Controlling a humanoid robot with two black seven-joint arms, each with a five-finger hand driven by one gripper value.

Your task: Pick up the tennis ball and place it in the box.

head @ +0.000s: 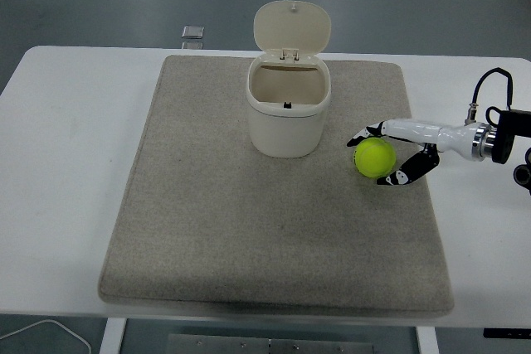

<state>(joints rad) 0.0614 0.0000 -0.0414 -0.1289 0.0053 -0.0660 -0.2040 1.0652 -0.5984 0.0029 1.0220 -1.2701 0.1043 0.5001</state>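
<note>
- The beige mat [249, 230] is bare from centre to 6 o'clock, and white table [66, 163] margins lie open on both sides.
- The tennis ball [375, 156], bright yellow-green and round, sits on the mat at 4 o'clock from the open-lidded box [289, 113].
- The right hand [400, 151] curls its fingers [406, 173] around the ball.

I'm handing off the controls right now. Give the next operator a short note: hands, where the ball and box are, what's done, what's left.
Right hand: fingers wrapped round the tennis ball from the right, one finger above, one below; grasp looks closed on it.
Left hand: not in view.
Tennis ball: on the grey mat, right of the box; I cannot tell if it has lifted off.
Box: cream, upright near the mat's far edge, lid open, looks empty.
Done: reach and grasp.
Left: lift, carry left over the opening, release.
</note>
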